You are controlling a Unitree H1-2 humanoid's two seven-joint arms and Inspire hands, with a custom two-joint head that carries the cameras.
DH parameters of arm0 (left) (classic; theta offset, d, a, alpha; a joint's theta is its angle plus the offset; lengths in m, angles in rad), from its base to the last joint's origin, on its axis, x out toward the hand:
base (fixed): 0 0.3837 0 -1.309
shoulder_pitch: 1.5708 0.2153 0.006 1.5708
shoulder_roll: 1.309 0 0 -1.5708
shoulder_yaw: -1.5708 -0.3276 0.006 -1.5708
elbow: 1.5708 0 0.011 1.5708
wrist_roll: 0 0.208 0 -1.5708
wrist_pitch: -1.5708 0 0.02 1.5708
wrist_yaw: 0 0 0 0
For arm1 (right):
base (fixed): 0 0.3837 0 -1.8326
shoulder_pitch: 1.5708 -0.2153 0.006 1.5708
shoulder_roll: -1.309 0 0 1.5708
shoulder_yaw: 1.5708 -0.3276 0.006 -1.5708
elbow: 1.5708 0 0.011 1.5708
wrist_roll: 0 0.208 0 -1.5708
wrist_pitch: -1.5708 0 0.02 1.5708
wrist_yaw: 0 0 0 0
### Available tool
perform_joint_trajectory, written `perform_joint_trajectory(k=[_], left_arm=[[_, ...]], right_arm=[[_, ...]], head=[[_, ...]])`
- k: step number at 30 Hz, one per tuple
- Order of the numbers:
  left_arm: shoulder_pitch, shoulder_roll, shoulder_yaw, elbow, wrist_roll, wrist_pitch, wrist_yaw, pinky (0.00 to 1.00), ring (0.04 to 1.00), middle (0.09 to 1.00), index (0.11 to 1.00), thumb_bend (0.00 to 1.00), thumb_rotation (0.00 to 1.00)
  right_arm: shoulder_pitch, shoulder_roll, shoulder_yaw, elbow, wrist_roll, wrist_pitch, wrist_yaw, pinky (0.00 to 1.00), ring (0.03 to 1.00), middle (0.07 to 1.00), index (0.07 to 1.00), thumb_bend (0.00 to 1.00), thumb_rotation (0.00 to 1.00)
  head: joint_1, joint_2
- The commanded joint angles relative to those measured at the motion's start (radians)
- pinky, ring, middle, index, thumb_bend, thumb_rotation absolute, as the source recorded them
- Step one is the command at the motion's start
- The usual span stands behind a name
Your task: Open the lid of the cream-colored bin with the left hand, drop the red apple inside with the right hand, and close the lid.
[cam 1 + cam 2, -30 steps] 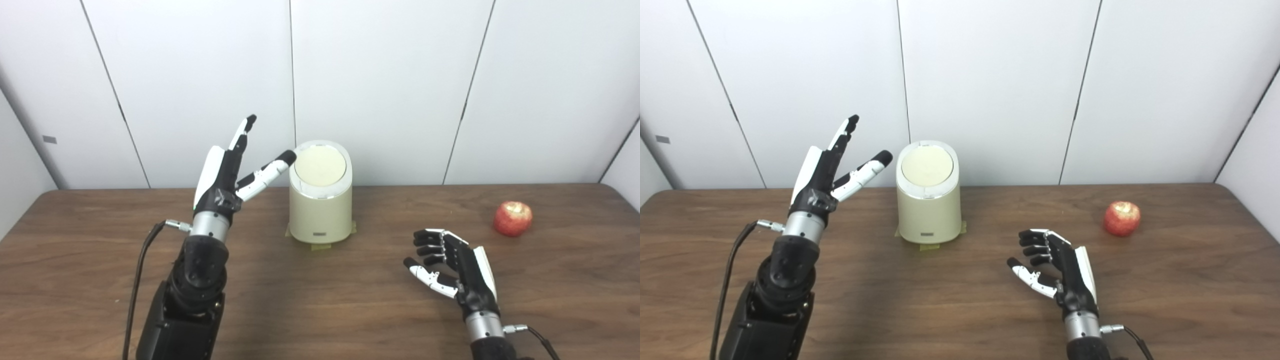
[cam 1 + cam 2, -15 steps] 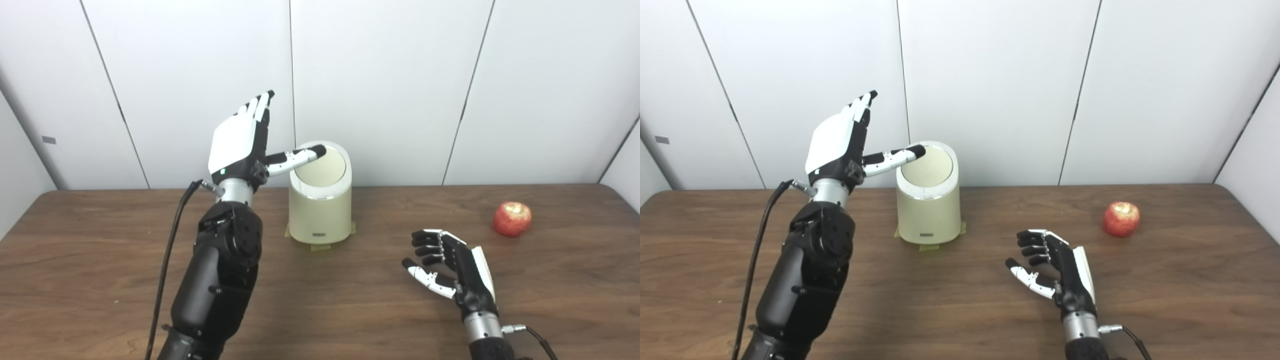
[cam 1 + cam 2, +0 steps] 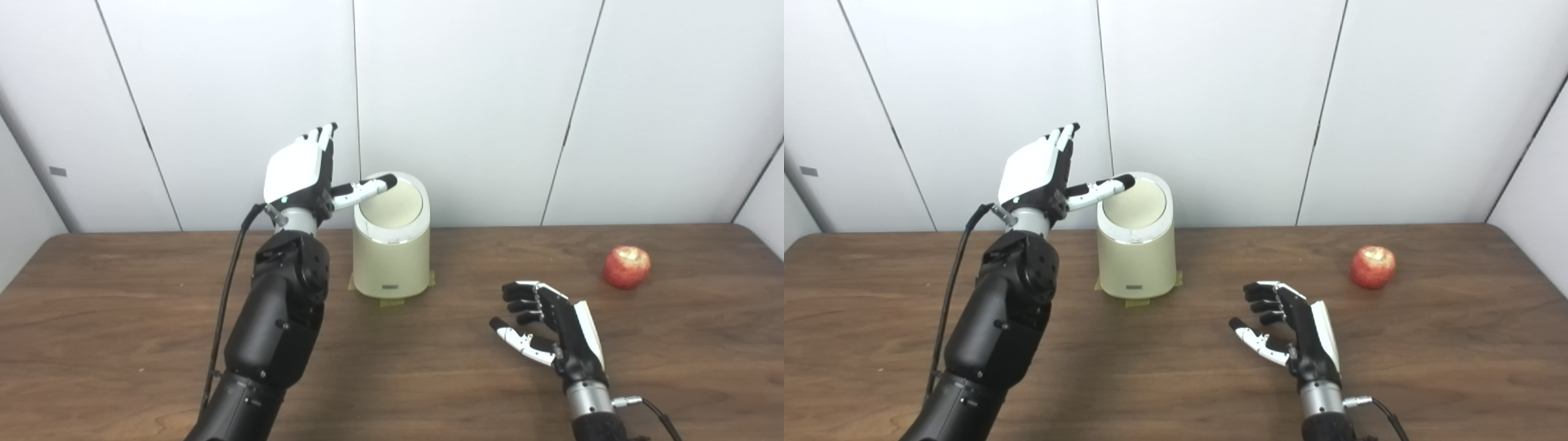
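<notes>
apple (image 3: 626, 267) well apart from right hand (image 3: 554, 327)

Desk (image 3: 122, 318): bin (image 3: 392, 257) at 12 o'clock, near back edge. Apple (image 3: 626, 267) at 3 o'clock of bin, well apart. Left robot hand (image 3: 300, 174) at bin's 10 o'clock; right robot hand (image 3: 554, 331) at 5 o'clock.

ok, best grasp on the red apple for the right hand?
Probably wrap the round red apple around its widest middle, coming from above: it sits stem end up on the wooden table, nothing beside it. The partly closed right hand lies nearer the robot, to the apple's left, so it must first reach out.
</notes>
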Motion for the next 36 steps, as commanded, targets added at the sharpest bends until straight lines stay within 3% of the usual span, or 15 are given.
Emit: perform_joint_trajectory(k=[1, 8, 18, 31, 36], left_arm=[[-0.075, 0.012, 0.008, -0.003, 0.022, -0.001, 0.014, 1.0, 1.0, 1.0, 1.0, 0.83, 0.8], [-0.087, 0.019, -0.023, 0.035, 0.061, -0.001, 0.002, 1.0, 1.0, 1.0, 1.0, 0.84, 0.83], [-0.136, 0.01, -0.057, 0.156, 0.078, -0.001, 0.048, 1.0, 1.0, 1.0, 1.0, 0.88, 0.81], [-0.174, -0.017, -0.056, 0.253, 0.136, -0.001, 0.029, 1.0, 1.0, 1.0, 1.0, 0.89, 0.84], [-0.182, 0.0, -0.069, 0.29, 0.14, -0.001, 0.042, 1.0, 1.0, 1.0, 1.0, 0.91, 0.81]], right_arm=[[-0.02, 0.007, -0.002, -0.015, 0.01, -0.008, -0.002, 0.56, 0.632, 0.649, 0.633, 0.28, 0.15], [-0.021, -0.003, 0.005, -0.004, 0.001, -0.023, -0.006, 0.56, 0.624, 0.641, 0.628, 0.27, 0.18], [-0.02, 0.004, 0.006, -0.012, -0.007, 0.0, -0.011, 0.56, 0.625, 0.641, 0.626, 0.28, 0.19], [-0.023, 0.008, 0.009, -0.003, 0.006, -0.006, -0.008, 0.56, 0.628, 0.647, 0.628, 0.28, 0.12], [-0.026, 0.012, 0.008, -0.003, 0.005, 0.004, -0.01, 0.56, 0.626, 0.64, 0.624, 0.29, 0.17]], head=[[-0.002, 0.002], [-0.003, 0.0], [-0.007, 0.004], [-0.009, -0.002], [-0.009, -0.003]])
